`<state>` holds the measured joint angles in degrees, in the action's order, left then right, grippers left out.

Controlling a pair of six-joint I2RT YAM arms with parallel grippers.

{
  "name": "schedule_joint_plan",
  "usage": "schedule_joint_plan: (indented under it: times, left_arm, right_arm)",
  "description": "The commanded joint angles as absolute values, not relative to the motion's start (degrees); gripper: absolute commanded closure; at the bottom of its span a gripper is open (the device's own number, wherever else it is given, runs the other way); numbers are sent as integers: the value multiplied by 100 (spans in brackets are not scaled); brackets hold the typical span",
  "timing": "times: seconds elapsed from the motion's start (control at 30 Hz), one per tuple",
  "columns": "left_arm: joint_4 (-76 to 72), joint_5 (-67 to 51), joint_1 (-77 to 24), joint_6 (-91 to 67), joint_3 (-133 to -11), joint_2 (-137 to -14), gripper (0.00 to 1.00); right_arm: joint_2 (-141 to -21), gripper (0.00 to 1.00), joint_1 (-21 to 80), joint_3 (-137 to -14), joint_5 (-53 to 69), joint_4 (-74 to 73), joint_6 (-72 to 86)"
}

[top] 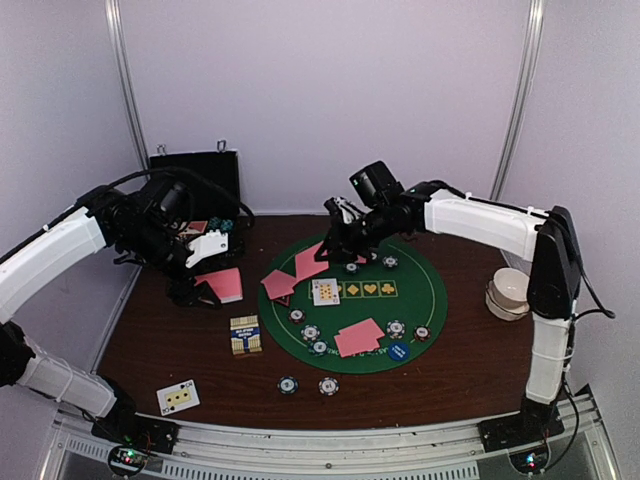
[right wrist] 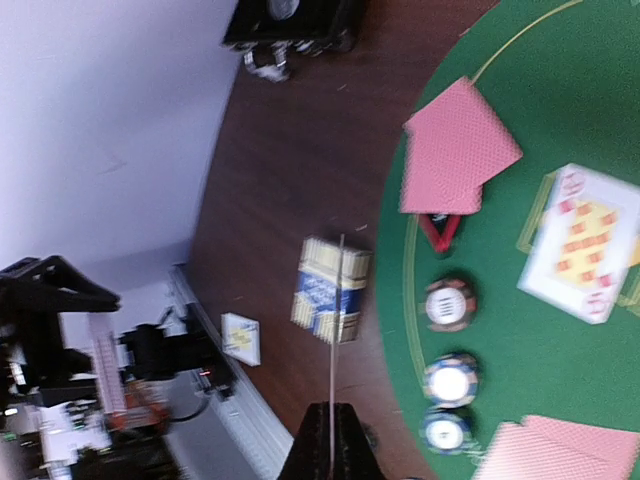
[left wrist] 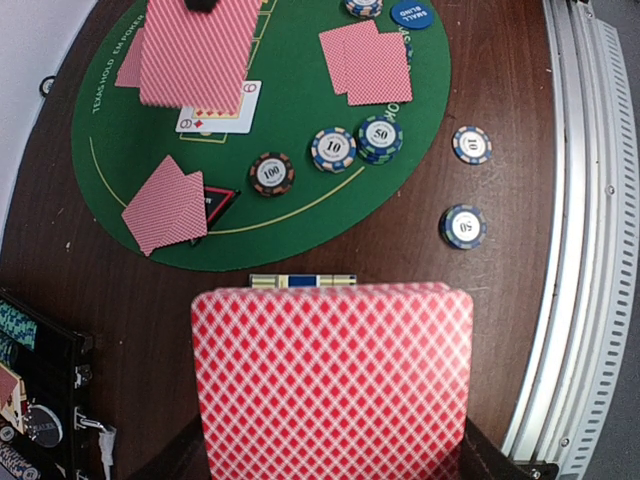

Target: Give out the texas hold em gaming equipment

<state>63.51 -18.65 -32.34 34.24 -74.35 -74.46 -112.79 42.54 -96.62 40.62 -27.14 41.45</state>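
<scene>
Clamping a deck of pink-backed cards [left wrist: 330,380] in our left pincer [top: 203,292] and a single card [right wrist: 332,320] edge-on in our right pincer [right wrist: 331,412], we read 100, 10 and 50 on chips [left wrist: 333,149] ahead of the left pincer, beside a blue disc [left wrist: 412,12] lettered SMALL BLIND.

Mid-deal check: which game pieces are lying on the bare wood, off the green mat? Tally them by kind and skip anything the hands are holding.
Poker chips: 2
Face-up playing card: 1
Yellow-blue card box: 1
Total: 4
</scene>
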Motion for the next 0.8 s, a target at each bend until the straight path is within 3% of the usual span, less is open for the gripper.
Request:
schedule_joint_plan:
  times: [0.0, 0.2, 0.33, 0.5, 0.77]
  left_arm:
    - [6315, -1945, -3226, 3454, -7465, -7386, 100]
    - [6344, -1909, -3226, 3469, -7464, -7357, 100]
    - [6356, -1881, -3226, 3480, -7461, -7346, 100]
    - [6354, -1886, -3226, 3477, -7479, -7357, 100]
    - [6365, -1848, -3226, 3494, -7452, -7314, 100]
  right_arm:
    - [-11503, 100, 4354, -10642, 1005, -5920, 1460]
    - [-11846, 100, 4816, -10730, -2225, -5462, -171]
    - [-12057, 100, 5197, -10472, -3903, -4365, -1410]
    - [-12434, 100, 5275, -10209, -4240, -3204, -2479]
    - [-13094, 100, 5381, -10210, -4012, -2585, -3054]
